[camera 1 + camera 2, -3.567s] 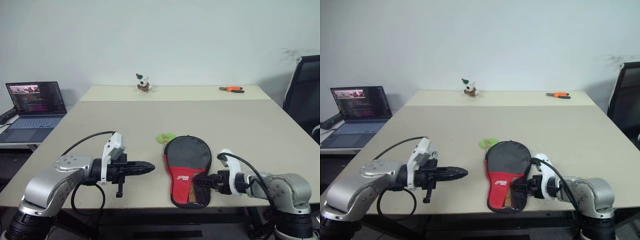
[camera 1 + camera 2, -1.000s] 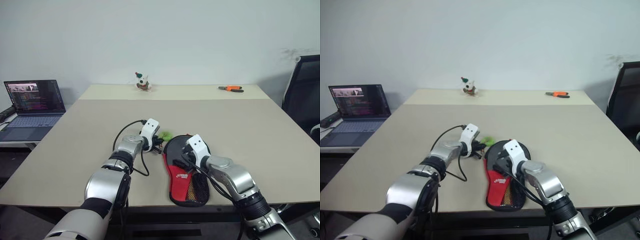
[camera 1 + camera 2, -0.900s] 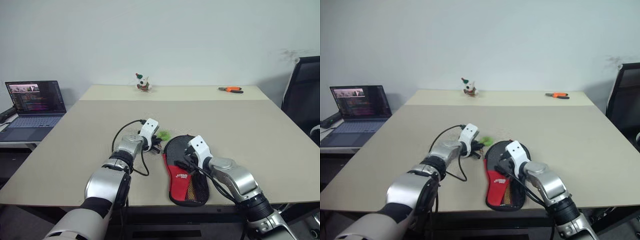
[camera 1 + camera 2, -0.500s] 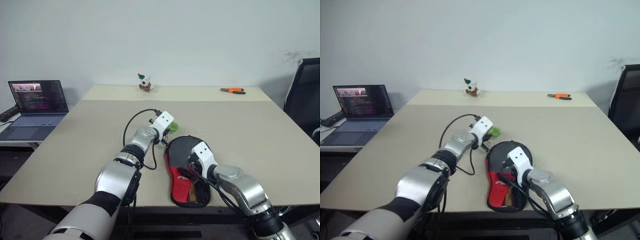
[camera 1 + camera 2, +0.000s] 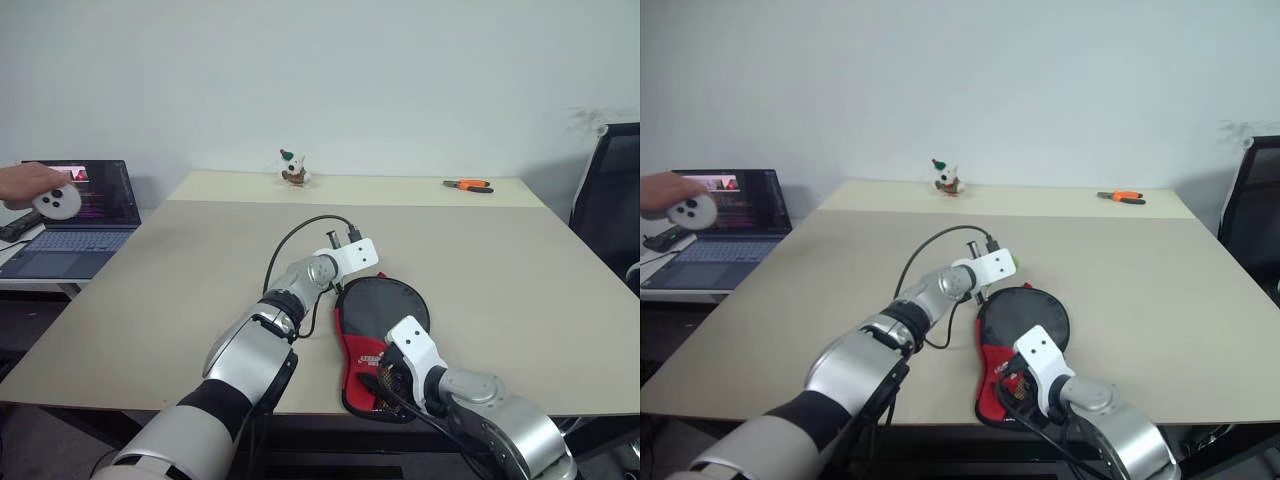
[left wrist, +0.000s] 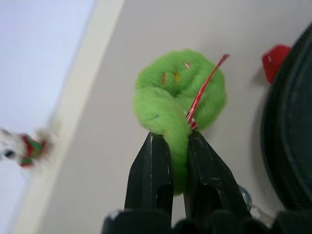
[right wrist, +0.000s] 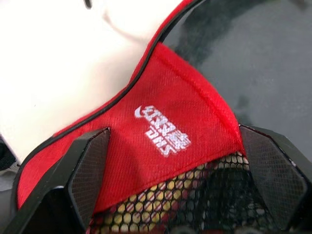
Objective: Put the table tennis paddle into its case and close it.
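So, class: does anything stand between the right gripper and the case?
Nothing visible does. The right gripper holds its jaws open straight over the case, at its red logo panel, with bare fabric between them. The left gripper is shut on the green zipper tag.

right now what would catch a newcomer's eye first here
The left end effector, shut on a fuzzy bright green zipper tag at the far end of the flat black and red fabric paddle case. The right end effector hangs open over the case's red logo part.

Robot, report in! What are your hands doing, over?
Left gripper shut on green tag. Right gripper open over case. Case flat on table. Nothing in the way, over.
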`<control>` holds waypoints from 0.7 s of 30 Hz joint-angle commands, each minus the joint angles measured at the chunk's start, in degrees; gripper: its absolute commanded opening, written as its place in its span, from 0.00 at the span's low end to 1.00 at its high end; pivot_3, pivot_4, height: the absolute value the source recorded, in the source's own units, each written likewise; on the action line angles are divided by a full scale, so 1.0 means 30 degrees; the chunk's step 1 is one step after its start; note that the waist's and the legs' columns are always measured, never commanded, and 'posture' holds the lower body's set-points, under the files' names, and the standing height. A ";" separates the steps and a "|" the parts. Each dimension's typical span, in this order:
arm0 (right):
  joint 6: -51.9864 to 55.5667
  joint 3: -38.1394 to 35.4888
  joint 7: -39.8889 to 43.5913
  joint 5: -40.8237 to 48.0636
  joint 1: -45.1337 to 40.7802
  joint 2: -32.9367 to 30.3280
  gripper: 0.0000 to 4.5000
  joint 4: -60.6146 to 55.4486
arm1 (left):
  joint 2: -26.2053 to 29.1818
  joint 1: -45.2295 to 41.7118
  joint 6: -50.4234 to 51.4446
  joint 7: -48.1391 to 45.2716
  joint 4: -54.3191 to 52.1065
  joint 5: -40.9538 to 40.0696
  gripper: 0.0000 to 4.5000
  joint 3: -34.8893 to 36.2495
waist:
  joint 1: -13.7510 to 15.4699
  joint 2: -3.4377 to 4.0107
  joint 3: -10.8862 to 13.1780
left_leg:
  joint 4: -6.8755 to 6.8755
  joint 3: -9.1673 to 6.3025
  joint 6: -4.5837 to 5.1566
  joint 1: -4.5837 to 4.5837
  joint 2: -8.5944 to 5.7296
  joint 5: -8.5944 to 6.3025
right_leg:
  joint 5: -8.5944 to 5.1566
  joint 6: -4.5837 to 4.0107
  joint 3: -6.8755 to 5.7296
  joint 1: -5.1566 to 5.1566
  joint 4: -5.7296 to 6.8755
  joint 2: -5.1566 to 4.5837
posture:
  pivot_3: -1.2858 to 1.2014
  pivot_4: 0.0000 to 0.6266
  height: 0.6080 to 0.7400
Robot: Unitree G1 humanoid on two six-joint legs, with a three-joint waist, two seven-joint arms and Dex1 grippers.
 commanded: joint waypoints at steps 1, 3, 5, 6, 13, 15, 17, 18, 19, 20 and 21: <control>0.2845 0.1538 0.0121 0.0859 0.1989 -0.0141 1.00 0.0700 | -0.0174 -0.0801 -0.0595 0.0794 -0.0283 0.0832 0.00 -0.0622 | 0.0003 -0.0005 -0.0017 | -0.0007 0.0000 -0.0004 0.0000 0.0000 -0.0006 | -0.0005 0.0006 0.0001 0.0000 -0.0005 0.0000 | 0.52 0.24 1.00; 0.3187 0.1666 -0.0174 0.0943 0.2361 -0.0001 1.00 0.0188 | -0.0251 -0.0756 -0.0743 0.1074 -0.0253 0.1309 0.00 -0.1031 | 0.0037 -0.0008 -0.0019 | -0.0039 0.0002 -0.0007 -0.0005 -0.0007 -0.0013 | -0.0015 0.0019 0.0002 -0.0004 -0.0032 -0.0001 | 0.52 0.24 1.00; 0.3549 0.1813 -0.0494 0.1054 0.2824 0.0240 1.00 -0.0332 | -0.0393 -0.0751 -0.1048 0.1459 -0.0226 0.2018 0.00 -0.1699 | 0.0102 -0.0011 -0.0025 | -0.0079 -0.0001 -0.0007 -0.0013 -0.0013 -0.0014 | -0.0014 0.0016 0.0002 -0.0008 -0.0076 -0.0003 | 0.52 0.24 1.00; 0.3730 0.1909 -0.0660 0.1108 0.3059 0.0356 1.00 -0.0600 | -0.0464 -0.0779 -0.1228 0.1652 -0.0214 0.2375 0.00 -0.2051 | 0.0127 -0.0020 -0.0031 | -0.0106 -0.0002 -0.0007 -0.0014 -0.0014 -0.0014 | -0.0009 0.0007 0.0003 -0.0010 -0.0098 -0.0005 | 0.52 0.24 1.00; 0.4288 0.2681 -0.1550 0.1263 0.4340 0.0797 1.00 -0.1747 | -0.0860 -0.1389 -0.1810 0.3056 -0.0131 0.3913 0.00 -0.3564 | 0.0280 -0.0031 -0.0046 | -0.0196 0.0002 -0.0012 -0.0015 -0.0019 -0.0023 | -0.0018 -0.0012 0.0006 -0.0032 -0.0146 -0.0009 | 0.52 0.24 1.00; 0.4302 0.2740 -0.1687 0.1301 0.4480 0.0875 1.00 -0.1818 | -0.0960 -0.1517 -0.1775 0.3150 -0.0114 0.3857 0.00 -0.3515 | 0.0334 -0.0031 -0.0047 | -0.0198 0.0002 -0.0010 -0.0018 -0.0019 -0.0026 | -0.0025 -0.0012 0.0004 -0.0035 -0.0151 -0.0009 | 0.52 0.24 1.00; 0.4253 0.2695 -0.1734 0.1353 0.4442 0.0950 1.00 -0.1711 | -0.1092 -0.1480 -0.1792 0.3020 -0.0109 0.3625 0.00 -0.3322 | 0.0341 -0.0032 -0.0056 | -0.0198 0.0007 -0.0009 -0.0018 -0.0017 -0.0027 | -0.0028 -0.0013 0.0005 -0.0034 -0.0156 -0.0008 | 0.52 0.24 1.00; 0.4196 0.2672 -0.1741 0.1363 0.4388 0.0984 1.00 -0.1635 | -0.1147 -0.1405 -0.1723 0.2862 -0.0107 0.3462 0.00 -0.3182 | 0.0342 -0.0032 -0.0062 | -0.0198 0.0009 -0.0009 -0.0018 -0.0017 -0.0027 | -0.0028 -0.0014 0.0006 -0.0032 -0.0160 -0.0008 | 0.52 0.24 1.00; 0.4091 0.2634 -0.1725 0.1360 0.4304 0.1025 1.00 -0.1519 | -0.1180 -0.1296 -0.1694 0.2546 -0.0102 0.3312 0.00 -0.3060 | 0.0342 -0.0033 -0.0062 | -0.0196 0.0010 -0.0009 -0.0018 -0.0018 -0.0027 | -0.0028 -0.0014 0.0005 -0.0031 -0.0159 -0.0008 | 0.52 0.24 1.00; 0.3958 0.2596 -0.1713 0.1331 0.4197 0.1078 1.00 -0.1376 | -0.1189 -0.1175 -0.1742 0.2070 -0.0092 0.3203 0.00 -0.2987 | 0.0340 -0.0033 -0.0064 | -0.0196 0.0010 -0.0009 -0.0017 -0.0016 -0.0027 | -0.0028 -0.0014 0.0005 -0.0031 -0.0160 -0.0008 | 0.52 0.24 1.00; 0.3815 0.2535 -0.1678 0.1294 0.4042 0.1120 1.00 -0.1194 | -0.1186 -0.1053 -0.1756 0.1568 -0.0083 0.3047 0.00 -0.2866 | 0.0337 -0.0032 -0.0071 | -0.0196 0.0011 -0.0009 -0.0017 -0.0016 -0.0027 | -0.0029 -0.0014 0.0006 -0.0031 -0.0158 -0.0007 | 0.52 0.24 1.00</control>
